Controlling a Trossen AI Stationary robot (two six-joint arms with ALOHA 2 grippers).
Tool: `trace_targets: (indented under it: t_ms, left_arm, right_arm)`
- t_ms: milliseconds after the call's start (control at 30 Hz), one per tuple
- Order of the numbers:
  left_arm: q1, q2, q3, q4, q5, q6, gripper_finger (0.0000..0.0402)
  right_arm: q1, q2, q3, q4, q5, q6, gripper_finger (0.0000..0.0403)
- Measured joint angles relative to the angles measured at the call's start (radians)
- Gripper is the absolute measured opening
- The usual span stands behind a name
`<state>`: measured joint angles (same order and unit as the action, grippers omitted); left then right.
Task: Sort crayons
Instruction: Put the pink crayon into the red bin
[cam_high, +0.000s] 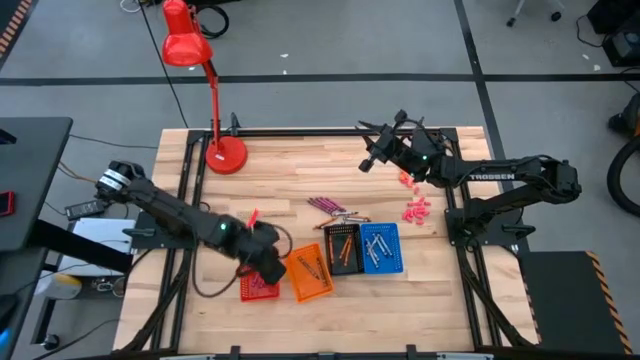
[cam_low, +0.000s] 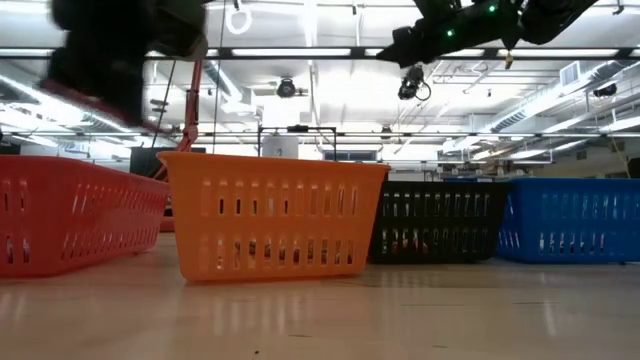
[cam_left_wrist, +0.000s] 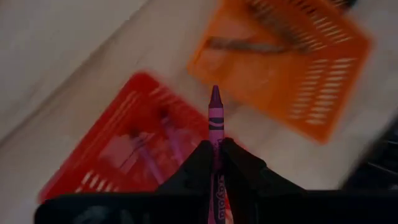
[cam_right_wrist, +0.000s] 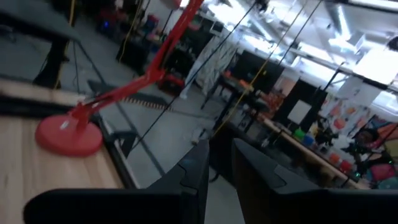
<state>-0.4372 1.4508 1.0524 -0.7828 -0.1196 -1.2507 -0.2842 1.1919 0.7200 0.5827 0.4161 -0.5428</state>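
The left arm is stretched across the table's front-left part, its left gripper (cam_left_wrist: 216, 163) angled downward with fingers pinched on a purple crayon (cam_left_wrist: 215, 118). The right arm is held raised at the far right, its right gripper (cam_right_wrist: 219, 163) slightly parted.

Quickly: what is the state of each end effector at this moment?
Left end effector: closed on a purple crayon, above the red basket.
Right end effector: raised over the table's far side, fingers slightly apart, holding nothing.
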Motion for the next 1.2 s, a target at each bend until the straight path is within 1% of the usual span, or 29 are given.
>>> trace_targets:
  t_ms: [67,133,200,267,333,467,533,600,800,867,933,1067,1200]
  left_arm:
    - [-0.034,0.009,-0.002,-0.050,-0.032,-0.071,0.0040]
    - [-0.057,0.022,0.000,-0.057,-0.064,-0.135,0.0040]
    - [-0.078,0.032,-0.001,-0.099,-0.089,-0.186,0.0040]
    - [-0.092,0.049,0.000,-0.083,-0.105,-0.224,0.0040]
    - [-0.103,0.065,-0.002,-0.118,-0.112,-0.255,0.0041]
    - [-0.105,0.111,-0.003,-0.133,-0.114,-0.305,0.0044]
    - [-0.105,0.130,-0.002,-0.103,-0.112,-0.305,0.0054]
    - [-0.104,0.134,-0.002,-0.114,-0.099,-0.299,0.0068]
    - [-0.093,0.117,-0.001,-0.095,-0.096,-0.249,0.0123]
    - [-0.084,0.095,0.000,-0.102,-0.096,-0.212,0.0133]
    - [-0.066,0.086,0.014,-0.092,-0.109,-0.167,0.0138]
    - [-0.016,0.077,0.040,-0.093,-0.194,-0.022,0.0136]
    - [0.045,0.082,0.045,-0.082,-0.275,0.123,0.0133]
  right_arm:
    - [-0.006,0.000,0.000,0.029,-0.029,0.000,0.0075]
    - [-0.013,0.000,0.000,0.047,-0.060,0.000,0.0075]
    - [-0.016,-0.001,0.000,0.065,-0.098,0.000,0.0075]
    - [-0.021,0.000,0.000,0.074,-0.119,0.000,0.0075]
    - [-0.022,0.000,0.000,0.087,-0.129,0.000,0.0075]
    - [-0.029,0.000,0.000,0.096,-0.130,0.000,0.0075]
    - [-0.030,0.000,0.000,0.095,-0.129,0.000,0.0075]
    - [-0.031,0.000,0.000,0.096,-0.130,0.001,0.0075]
    - [-0.031,0.000,0.000,0.090,-0.130,0.001,0.0075]
    - [-0.031,0.000,0.000,0.090,-0.148,0.001,0.0075]
    - [-0.031,0.000,0.000,0.075,-0.177,0.006,0.0075]
    - [-0.031,0.000,0.000,0.039,-0.228,0.008,0.0075]
    - [-0.031,0.000,0.000,-0.011,-0.235,0.008,0.0075]
